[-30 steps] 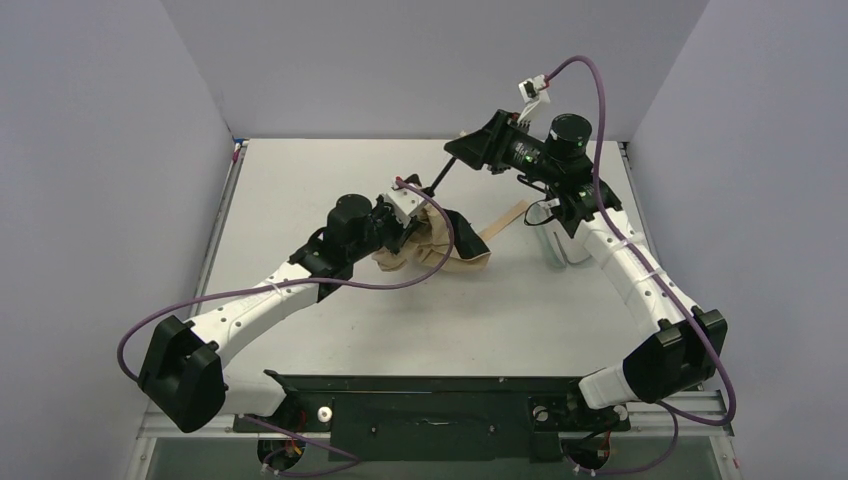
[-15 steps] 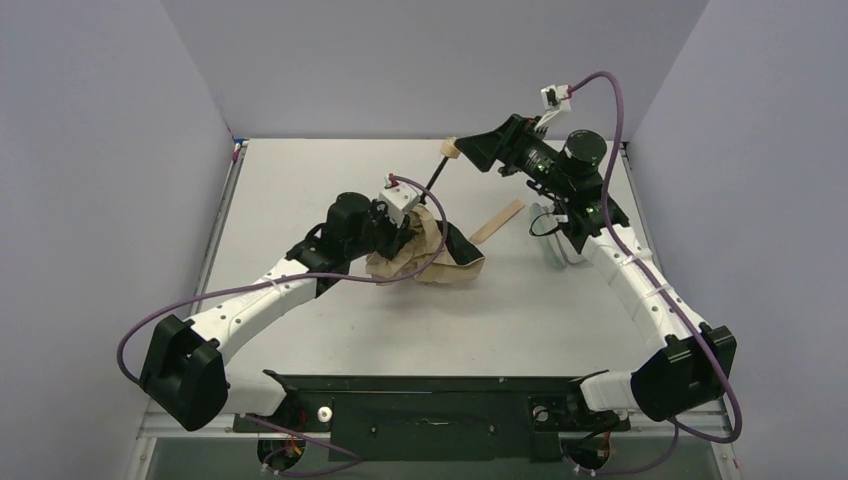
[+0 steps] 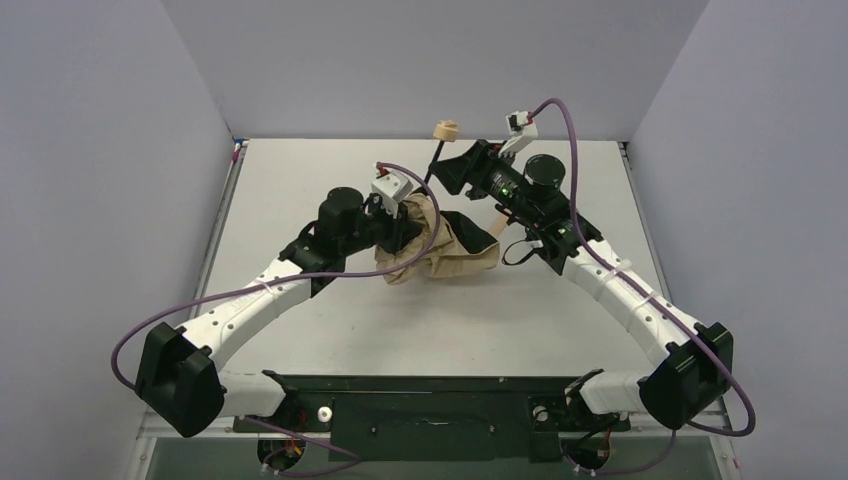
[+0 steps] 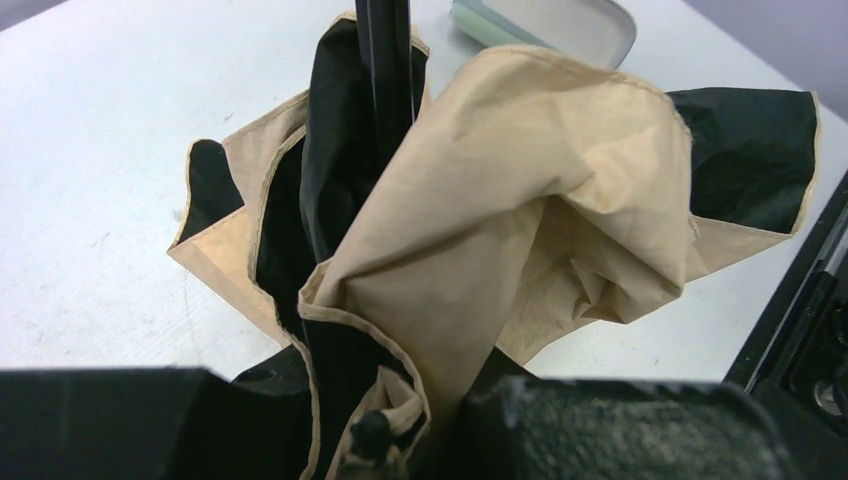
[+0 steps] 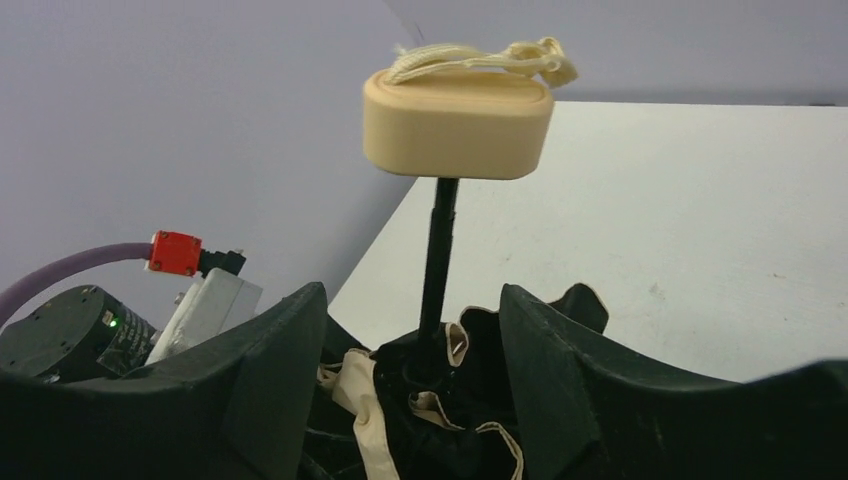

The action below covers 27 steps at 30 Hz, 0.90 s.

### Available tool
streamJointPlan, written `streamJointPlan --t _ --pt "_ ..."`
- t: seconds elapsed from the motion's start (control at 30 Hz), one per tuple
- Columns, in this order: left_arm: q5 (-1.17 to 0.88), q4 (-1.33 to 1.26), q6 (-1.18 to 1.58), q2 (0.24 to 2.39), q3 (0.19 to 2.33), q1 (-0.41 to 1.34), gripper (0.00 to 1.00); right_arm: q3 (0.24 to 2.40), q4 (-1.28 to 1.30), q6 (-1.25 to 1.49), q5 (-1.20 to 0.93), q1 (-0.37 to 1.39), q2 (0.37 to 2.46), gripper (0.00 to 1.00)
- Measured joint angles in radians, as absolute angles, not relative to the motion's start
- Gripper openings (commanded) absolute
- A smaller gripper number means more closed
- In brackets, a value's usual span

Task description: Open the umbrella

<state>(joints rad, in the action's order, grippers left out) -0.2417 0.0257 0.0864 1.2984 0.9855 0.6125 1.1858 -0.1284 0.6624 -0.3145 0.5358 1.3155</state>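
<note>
Two arms met over the middle of the table (image 3: 300,330) in the top view. The umbrella (image 3: 455,258) sat there as a crumpled peach-tan and black heap. Its thin shaft (image 3: 430,165) ran toward 12 o'clock up to the tan handle (image 3: 444,130). The left gripper (image 3: 400,212) was at the heap's 10 o'clock and the right gripper (image 3: 447,172) at its 12 o'clock, beside the shaft.

In the left wrist view, that claw's fingers lay along the 6 o'clock edge, pinching the bunched fabric and black lining at the umbrella's base. The folds spread out toward 12 o'clock. A pale mint-green pouch (image 4: 560,22) lay on the table at 1 o'clock.

In the right wrist view, the claw was spread wide. The shaft stood upright in the gap and touched neither finger, with the handle and its cord loop above at 12 o'clock
</note>
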Motion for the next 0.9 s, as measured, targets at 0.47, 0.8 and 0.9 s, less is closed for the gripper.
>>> streamJointPlan --t 0.47,0.8,0.9 --pt "-0.330 -0.035 0.147 1.273 0.971 0.614 0.00 1.277 -0.224 0.718 -0.201 0.551 1.418 0.40" --pt "-0.342 -0.051 0.149 1.238 0.915 0.614 0.00 1.333 -0.252 0.743 -0.155 0.532 1.435 0.29" --pt "-0.353 -0.046 0.146 1.238 0.893 0.614 0.00 1.354 -0.262 0.751 -0.136 0.503 1.438 0.28"
